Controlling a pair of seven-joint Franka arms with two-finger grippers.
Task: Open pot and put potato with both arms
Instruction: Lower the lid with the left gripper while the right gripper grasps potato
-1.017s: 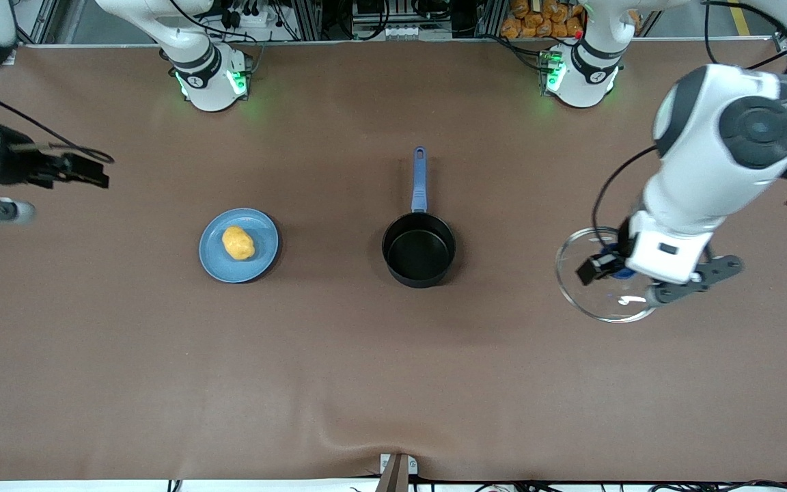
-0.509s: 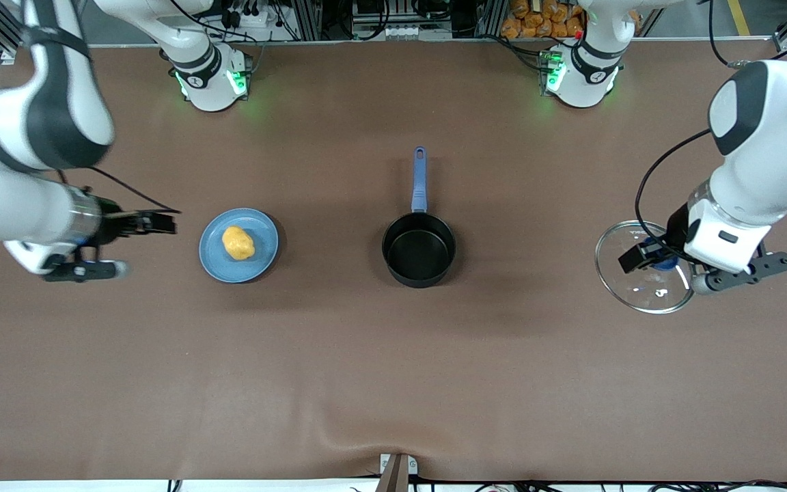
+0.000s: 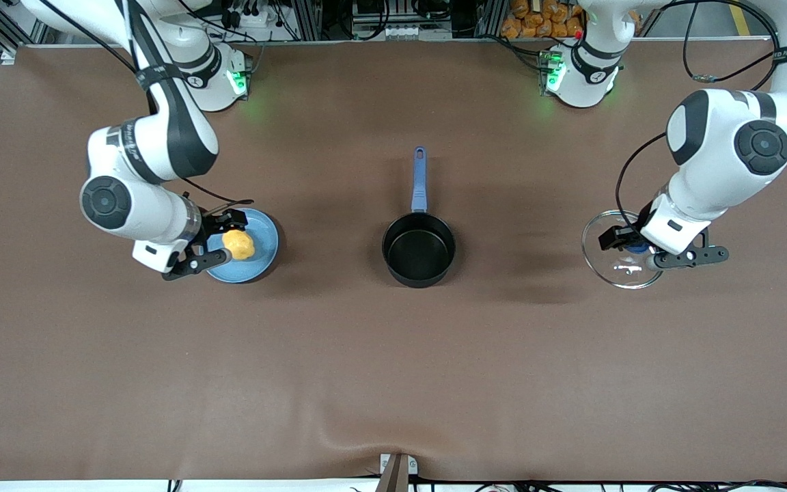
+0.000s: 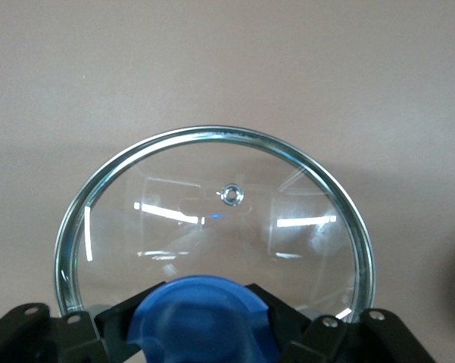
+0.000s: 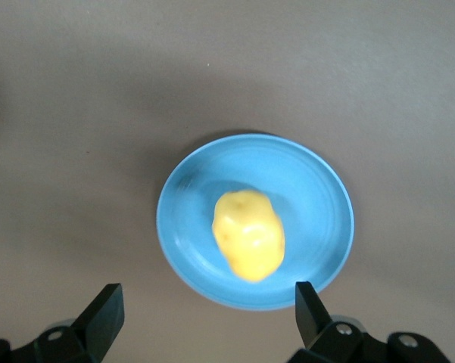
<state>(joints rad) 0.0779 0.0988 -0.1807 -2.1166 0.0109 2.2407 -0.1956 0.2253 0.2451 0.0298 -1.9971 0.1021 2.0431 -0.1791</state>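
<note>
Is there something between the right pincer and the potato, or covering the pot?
Nothing visible. The open right pincer hangs over the potato on the plate. The pot is uncovered; the left pincer holds its lid.

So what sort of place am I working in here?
Probably a robotics lab bench, not a kitchen: a brown mat-covered table, two arm bases bolted along its edge, cables and metal framing past it. Only the pot, its lid and the plate are kitchenware.

Glossy glass lid (image 4: 212,227), metal-rimmed; matt black pot (image 3: 419,250); smooth plate (image 5: 318,197).
</note>
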